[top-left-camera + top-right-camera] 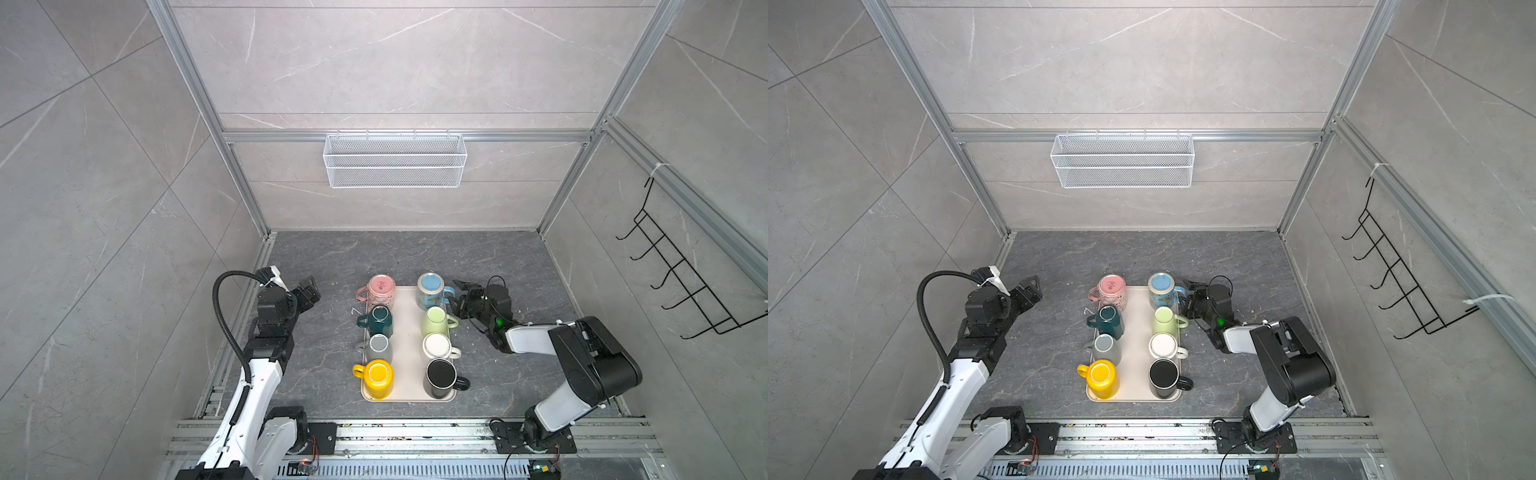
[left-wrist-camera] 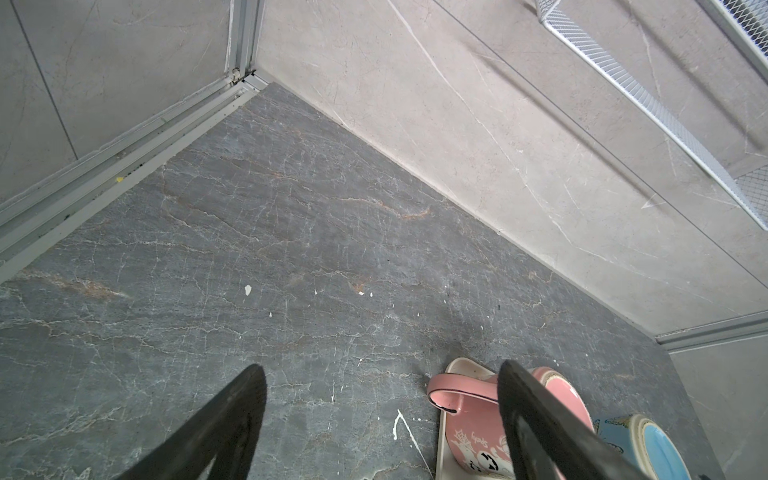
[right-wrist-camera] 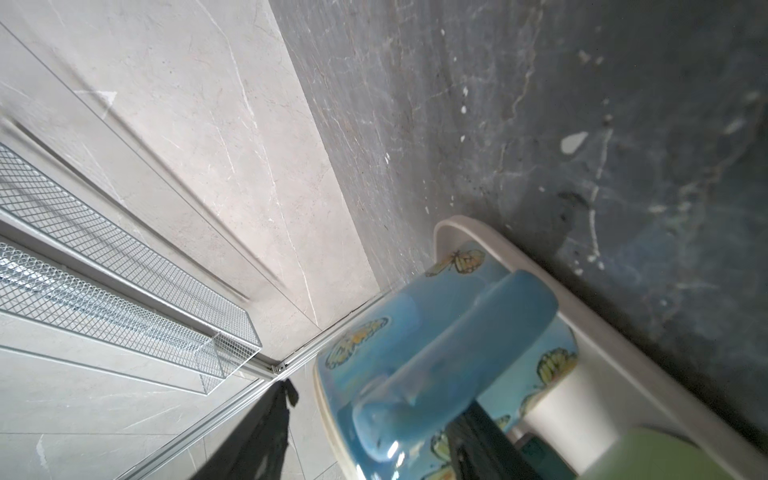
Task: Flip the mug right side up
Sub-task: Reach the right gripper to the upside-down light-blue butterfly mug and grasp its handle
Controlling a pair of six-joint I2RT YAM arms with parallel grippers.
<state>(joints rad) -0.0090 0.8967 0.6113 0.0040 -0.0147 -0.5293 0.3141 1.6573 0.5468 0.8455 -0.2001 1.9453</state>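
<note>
Right gripper (image 1: 459, 296) stood spread around the handle of the blue butterfly mug (image 1: 430, 286), which sat upside down at the upper right corner of the tray (image 1: 409, 332). Whether it touched the handle was unclear. Left gripper (image 1: 311, 291) hung released at the tray's left. Eight mugs stood in two columns of four. In the right wrist view the green mug (image 3: 665, 457) was a cropped blur.

Both top views: high overhead, far, tilted toward back wall (image 1: 395, 75); whole cell, tray (image 1: 409, 345) centre. Left wrist view: low over floor (image 2: 291, 249), facing back corner. Right wrist view: rolled sideways, very close on blue mug (image 3: 415, 353). Wrist views share blue mug, wire basket (image 2: 665, 124).
</note>
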